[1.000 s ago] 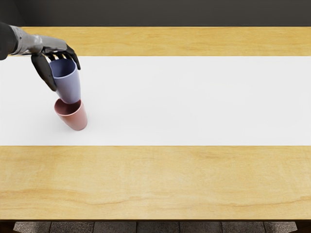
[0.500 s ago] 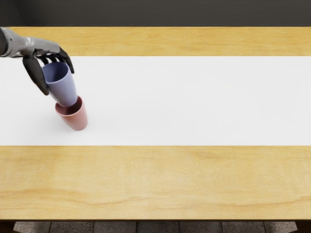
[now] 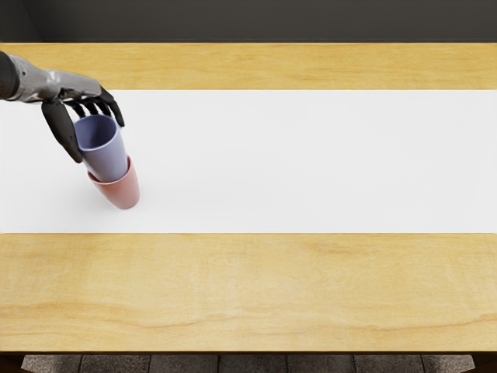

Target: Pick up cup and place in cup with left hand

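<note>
Moved down and a touch rightward in the head view since the earlier frame, with the left hand (image 3: 71, 82) and the blue cup (image 3: 106, 159) travelling together, base now sunk inside the mouth of the pink cup (image 3: 123, 194); no shift to be seen in the pink cup, standing on the white strip (image 3: 311, 159) over the desk (image 3: 248, 287). Probably light, thin-walled and fairly stiff, to judge by looks; likely smooth enough to slip under a loose pinch, and not obviously fragile. Best taken high on the wall, just below the rim, so as to keep the lower part free for nesting. Clamped on the blue cup near the rim with the fingers (image 3: 62, 130): pressed by the thumb at the picture-left side, reached around by the others at the far side, with the open top facing up between them and the tapered body hanging below, clear of the grip. Not seated fully yet, by the look of so much wall above the pink rim; to be eased straight down before letting go, for fear of wedging askew or pushing the pink cup over.
</note>
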Robot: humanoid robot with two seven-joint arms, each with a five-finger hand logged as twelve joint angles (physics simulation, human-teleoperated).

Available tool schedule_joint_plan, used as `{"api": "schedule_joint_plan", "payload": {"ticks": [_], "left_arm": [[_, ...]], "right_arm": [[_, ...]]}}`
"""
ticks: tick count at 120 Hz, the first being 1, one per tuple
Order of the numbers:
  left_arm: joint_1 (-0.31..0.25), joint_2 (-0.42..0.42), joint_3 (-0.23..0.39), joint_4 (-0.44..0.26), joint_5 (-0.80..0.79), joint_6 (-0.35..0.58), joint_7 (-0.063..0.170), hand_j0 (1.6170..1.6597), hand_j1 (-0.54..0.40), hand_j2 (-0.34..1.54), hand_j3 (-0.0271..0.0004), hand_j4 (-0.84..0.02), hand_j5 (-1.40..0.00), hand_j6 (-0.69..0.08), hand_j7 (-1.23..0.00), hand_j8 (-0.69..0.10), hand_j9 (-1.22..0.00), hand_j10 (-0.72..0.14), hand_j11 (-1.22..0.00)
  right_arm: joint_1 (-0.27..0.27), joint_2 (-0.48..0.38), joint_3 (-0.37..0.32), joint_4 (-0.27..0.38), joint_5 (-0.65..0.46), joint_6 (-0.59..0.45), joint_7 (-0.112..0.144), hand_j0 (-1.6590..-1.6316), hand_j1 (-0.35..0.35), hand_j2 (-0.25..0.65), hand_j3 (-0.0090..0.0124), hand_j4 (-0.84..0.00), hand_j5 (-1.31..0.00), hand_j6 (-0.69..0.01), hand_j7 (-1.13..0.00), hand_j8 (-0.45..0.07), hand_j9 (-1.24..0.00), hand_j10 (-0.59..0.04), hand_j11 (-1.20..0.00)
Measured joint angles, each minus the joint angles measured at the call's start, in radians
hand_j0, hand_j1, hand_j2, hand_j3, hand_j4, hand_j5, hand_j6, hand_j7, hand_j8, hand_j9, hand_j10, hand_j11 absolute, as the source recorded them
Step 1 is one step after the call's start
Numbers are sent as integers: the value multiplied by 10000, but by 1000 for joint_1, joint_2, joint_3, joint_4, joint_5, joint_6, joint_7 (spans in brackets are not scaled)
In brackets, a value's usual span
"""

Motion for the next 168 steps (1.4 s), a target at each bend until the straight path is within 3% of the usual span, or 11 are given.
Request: {"api": "schedule_joint_plan", "payload": {"ticks": [34,57,103,150,168], "left_arm": [[0,-6,-5,14,-115,7,0,16578,1650,275,0,-1658,-2138,-1514,-2142,-1538,-2144,-1664,-2142],[-9,-4,-48,19,-235,4,-1,16580,2592,142,0,-825,-1038,-775,-1039,-782,-1039,-824,-1037],[-9,-54,-183,17,-469,-103,-1,16580,3119,63,0,-349,-420,-347,-419,-346,-418,-344,-417],[-15,-182,-213,12,-556,-186,2,16581,3199,48,0,-264,-322,-267,-321,-264,-321,-259,-320],[-16,-188,-213,13,-561,-189,3,16581,3213,45,0,-248,-305,-251,-304,-249,-303,-244,-303]], "right_arm": [[0,0,0,0,0,0,0,-16581,-3491,0,0,-1,0,-2,0,-2,0,-1,0],[0,0,0,0,0,0,0,-16581,-3491,0,0,-1,0,-2,0,-2,0,-1,0],[0,0,0,0,0,0,0,-16581,-3491,0,0,-1,0,-2,0,-1,0,-1,0],[0,0,0,0,0,0,0,-16581,-3491,-1,0,-2,0,-3,0,-2,0,-2,0],[0,0,0,0,0,0,0,-16581,-3491,-1,0,-2,0,-3,0,-2,0,-2,0]]}}
